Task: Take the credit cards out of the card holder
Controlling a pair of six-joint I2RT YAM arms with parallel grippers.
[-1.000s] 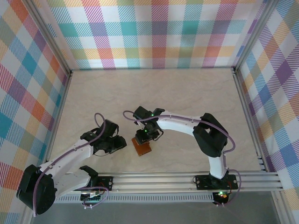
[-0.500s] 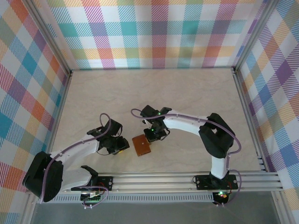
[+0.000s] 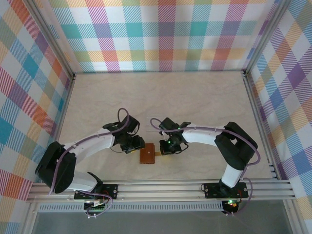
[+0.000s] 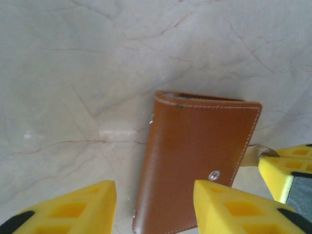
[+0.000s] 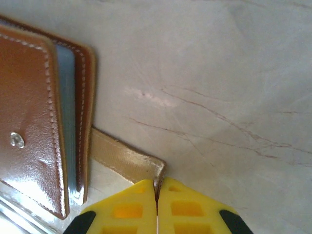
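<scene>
Swung in from the left since a second ago, the left gripper (image 4: 155, 195) stands wide, its empty fingers above the table by the wallet's far left corner. Right gripper (image 5: 157, 187) has shifted round to the wallet's right side, pinched tight on the tip of the strap (image 5: 122, 158). Wallet lies folded on the table (image 3: 195, 97) between the two. A grey-blue layer shows at its edge, perhaps pocket, perhaps cards.

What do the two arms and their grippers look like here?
Both arms, left arm and right arm, have white links with bulky black joints and a purple cable running alongside. The left gripper and right gripper carry wedge-shaped yellow fingers with recessed cells and black backing.
</scene>
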